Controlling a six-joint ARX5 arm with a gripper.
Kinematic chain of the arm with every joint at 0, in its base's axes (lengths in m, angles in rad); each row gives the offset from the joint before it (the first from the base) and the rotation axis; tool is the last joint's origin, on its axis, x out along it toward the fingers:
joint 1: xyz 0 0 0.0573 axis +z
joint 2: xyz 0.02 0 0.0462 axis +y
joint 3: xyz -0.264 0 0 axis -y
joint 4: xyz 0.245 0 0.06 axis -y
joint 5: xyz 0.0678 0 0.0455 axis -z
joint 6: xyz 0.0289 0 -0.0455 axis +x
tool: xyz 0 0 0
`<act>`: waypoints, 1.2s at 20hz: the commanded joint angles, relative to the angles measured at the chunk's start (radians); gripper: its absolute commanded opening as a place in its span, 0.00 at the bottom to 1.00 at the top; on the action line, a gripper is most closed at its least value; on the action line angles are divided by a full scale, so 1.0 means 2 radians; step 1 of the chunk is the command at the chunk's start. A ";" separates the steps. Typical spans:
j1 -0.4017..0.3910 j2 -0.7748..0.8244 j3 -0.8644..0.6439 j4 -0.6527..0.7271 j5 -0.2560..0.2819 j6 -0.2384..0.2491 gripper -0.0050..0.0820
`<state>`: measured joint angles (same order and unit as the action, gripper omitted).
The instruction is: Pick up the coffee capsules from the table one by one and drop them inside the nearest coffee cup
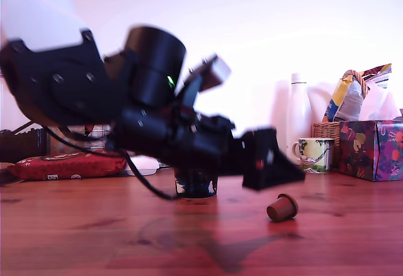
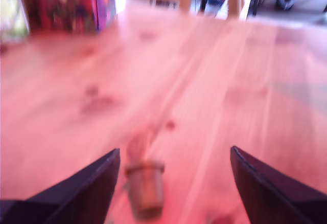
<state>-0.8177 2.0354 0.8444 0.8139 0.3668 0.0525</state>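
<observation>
A small reddish-brown coffee capsule point(image 1: 282, 207) lies tipped on the wooden table point(image 1: 94, 232), right of centre in the exterior view. My gripper point(image 1: 274, 166) hovers just above it and slightly to its left. In the blurred wrist view the gripper point(image 2: 174, 151) is open. The capsule point(image 2: 145, 188) sits between the two dark fingers point(image 2: 87, 188), closer to one of them and touching neither. The dark coffee cup point(image 1: 196, 184) stands behind the arm, and only its lower part with a pale splash pattern shows.
A pale floral mug point(image 1: 313, 154), a white bottle point(image 1: 298, 115), a wicker basket point(image 1: 327, 131) and a floral box point(image 1: 371, 150) stand at the back on the exterior view's right. A red packet point(image 1: 66, 166) lies at the back left.
</observation>
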 commanded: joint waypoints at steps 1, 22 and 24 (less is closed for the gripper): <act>-0.001 0.019 0.014 -0.010 -0.001 0.000 0.77; 0.003 0.061 0.088 -0.111 -0.005 -0.013 0.57; 0.003 0.061 0.088 -0.111 -0.005 -0.013 0.50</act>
<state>-0.8127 2.1372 1.0180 0.5938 0.3569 0.0315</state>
